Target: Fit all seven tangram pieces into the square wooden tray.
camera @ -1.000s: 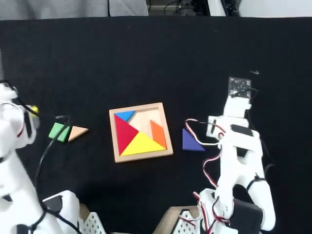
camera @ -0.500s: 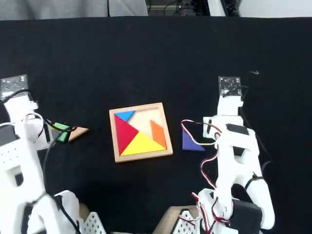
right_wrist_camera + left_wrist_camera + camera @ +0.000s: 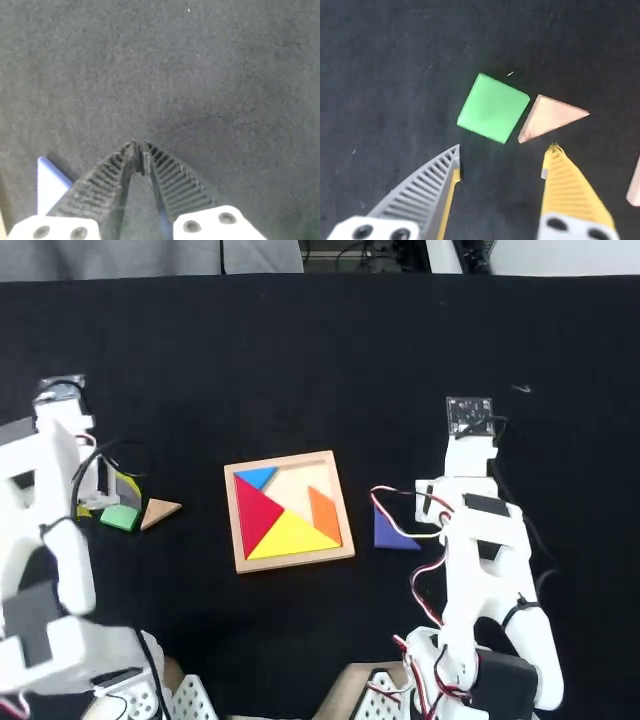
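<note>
1. High view: black table carries everything; one arm stands at each side of its near edge.
2. Right arm: white, upright, to the right of the tray. Right hand has its fingers pressed together with nothing between them, over bare black cloth.
3. Left arm: white, at the left edge of the table. Left hand is spread wide and holds nothing; its fingertips sit just short of the two loose pieces on that side.
4. Square wooden tray: mid-table between the arms, slightly rotated. Four pieces lie inside; bare wood shows in its upper middle and upper right.
5. Red triangle: in the tray, along the left wall.
6. Yellow triangle: in the tray, along the near wall, touching the red one.
7. Orange parallelogram: in the tray, against the right wall.
8. Dark-blue triangle: on the table, just right of the tray, beside the right arm.
9. Green square: on the table, well left of the tray.
10. Tan triangle: just beside the green square, on its tray side.
11. Light-blue triangle: in the tray's upper-left corner.
</note>
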Robot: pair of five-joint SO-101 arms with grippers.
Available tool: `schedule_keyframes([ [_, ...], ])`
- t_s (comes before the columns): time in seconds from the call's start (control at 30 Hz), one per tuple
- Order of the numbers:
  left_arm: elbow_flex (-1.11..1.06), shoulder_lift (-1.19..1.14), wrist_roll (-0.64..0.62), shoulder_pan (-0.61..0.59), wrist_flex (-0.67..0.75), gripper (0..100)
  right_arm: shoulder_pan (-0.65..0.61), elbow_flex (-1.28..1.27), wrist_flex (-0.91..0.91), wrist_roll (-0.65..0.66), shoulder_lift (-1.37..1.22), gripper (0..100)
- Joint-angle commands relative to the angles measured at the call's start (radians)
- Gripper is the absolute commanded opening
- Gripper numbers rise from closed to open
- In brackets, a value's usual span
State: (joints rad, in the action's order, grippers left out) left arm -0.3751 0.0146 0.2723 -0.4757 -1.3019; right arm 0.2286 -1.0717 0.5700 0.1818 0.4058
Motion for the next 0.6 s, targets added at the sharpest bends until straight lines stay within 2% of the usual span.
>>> schedule_keyframes([
  [0.0, 0.096, -0.127, 0.038, 0.019, 0.087, 27, -0.04, 0.019, -0.017, 0.012, 0.004, 1.3],
  [0.07, 0.101, -0.178, 0.055, -0.001, 0.123, 27, -0.046, 0.019, -0.015, 0.014, 0.004, 1.3],
  [0.2, 0.102, -0.236, 0.17, -0.007, 0.149, 27, -0.046, 0.019, -0.015, 0.014, 0.004, 1.4],
  [0.33, 0.099, -0.238, 0.186, -0.025, 0.226, 27, -0.046, 0.019, -0.015, 0.014, 0.004, 1.4],
  [0.4, 0.101, -0.245, 0.19, -0.038, 0.233, 27, -0.046, 0.019, -0.015, 0.014, 0.002, 1.4],
  [0.57, 0.074, -0.245, 0.311, -0.061, 0.235, 23, -0.046, 0.019, -0.015, 0.014, 0.002, 1.4],
])
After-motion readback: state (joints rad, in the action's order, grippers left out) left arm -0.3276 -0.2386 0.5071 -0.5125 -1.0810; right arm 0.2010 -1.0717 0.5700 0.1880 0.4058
